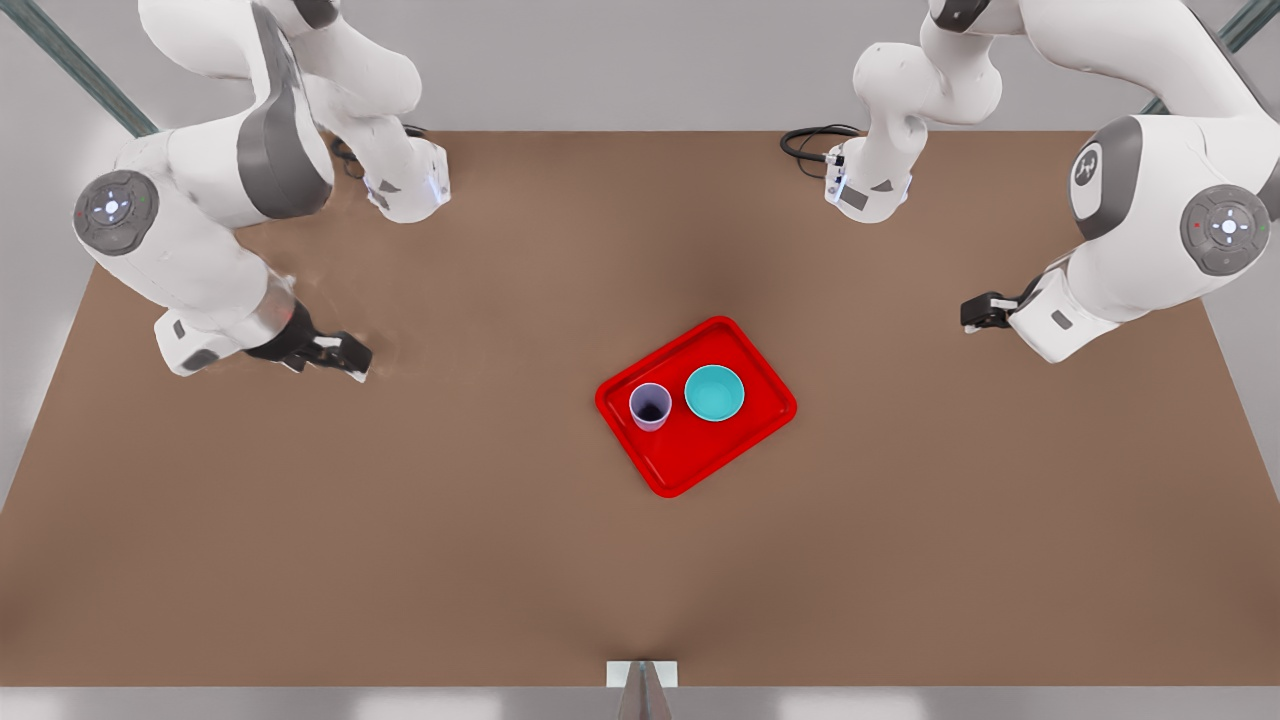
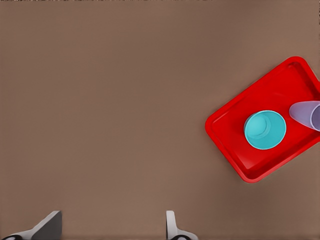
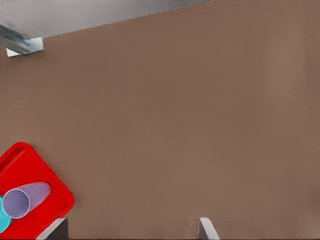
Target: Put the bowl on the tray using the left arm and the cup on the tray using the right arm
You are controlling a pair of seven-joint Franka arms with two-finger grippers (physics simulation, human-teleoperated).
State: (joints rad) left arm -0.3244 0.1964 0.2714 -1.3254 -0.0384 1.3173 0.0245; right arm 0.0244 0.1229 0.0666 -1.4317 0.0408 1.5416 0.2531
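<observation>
Brown tabletop, grey surround

We see the round teal bowl upright inside the flat red tray, lavender cup just beside it; our left tool's fingers gape above the brown counter.

No words or numbers can be read — only a small round emblem on one arm's grey band.

Bare brown table, black cable
</observation>
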